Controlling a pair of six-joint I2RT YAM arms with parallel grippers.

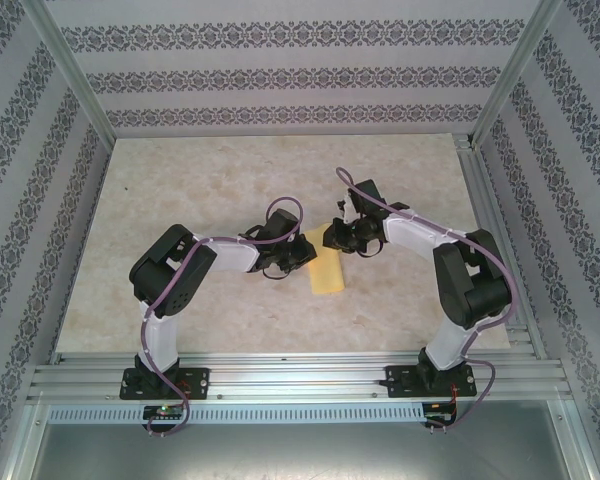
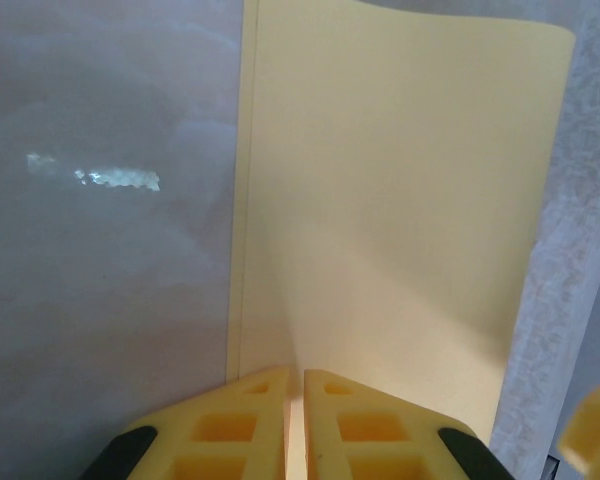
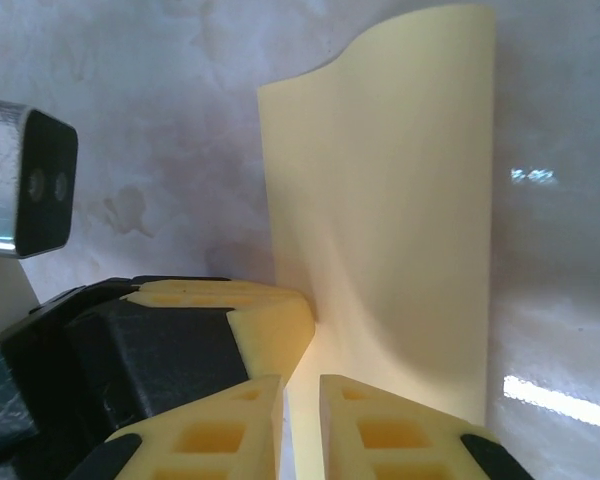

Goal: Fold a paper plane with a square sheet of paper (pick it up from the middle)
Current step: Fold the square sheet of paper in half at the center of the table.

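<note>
The pale-yellow square sheet of paper (image 1: 329, 275) lies between the two grippers near the table's middle, looking narrow and rectangular from above. In the left wrist view the paper (image 2: 390, 200) shows a doubled edge on its left, and my left gripper (image 2: 295, 380) is part open at its near edge. From above, the left gripper (image 1: 305, 252) is at the sheet's upper left. My right gripper (image 1: 332, 240) meets it from the right. In the right wrist view the curled paper (image 3: 390, 200) runs down between the narrow jaws of the right gripper (image 3: 300, 385), closing on it.
The left gripper's yellow finger (image 3: 270, 315) and its black body lie right beside the right jaws, with the left wrist camera (image 3: 40, 185) above. The beige marbled table (image 1: 230, 180) is walled by patterned panels. Aluminium rails (image 1: 300, 375) run along the near edge.
</note>
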